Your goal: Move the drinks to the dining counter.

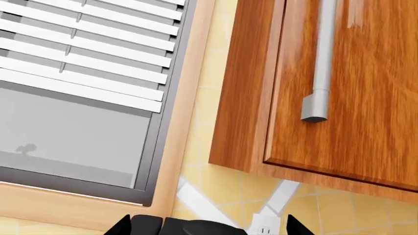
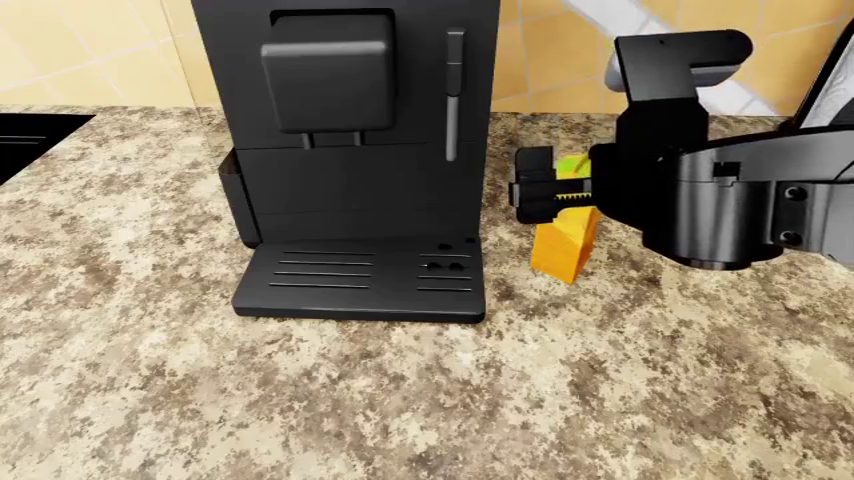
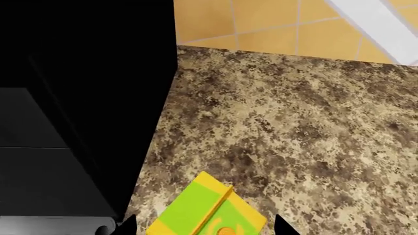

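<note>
A yellow-orange juice carton [image 2: 566,243] with a green top, one of the drinks, stands upright on the speckled granite counter [image 2: 400,400], just right of the black coffee machine [image 2: 354,150]. My right gripper [image 2: 537,195] is at the carton's top. In the right wrist view the carton's gable [image 3: 207,210] lies between the two fingertips of that gripper [image 3: 203,226], with a gap on each side, so it is open. My left gripper [image 1: 207,226] is raised towards the wall, open, its tips wide apart. The dining counter is out of view.
A black sink [image 2: 27,140] is cut into the counter at far left. The coffee machine's side [image 3: 65,122] stands close beside the carton. Ahead of the left gripper are a wooden wall cabinet [image 1: 365,98] with a silver handle [image 1: 320,73], window blinds [image 1: 85,58] and a wall outlet [image 1: 265,228].
</note>
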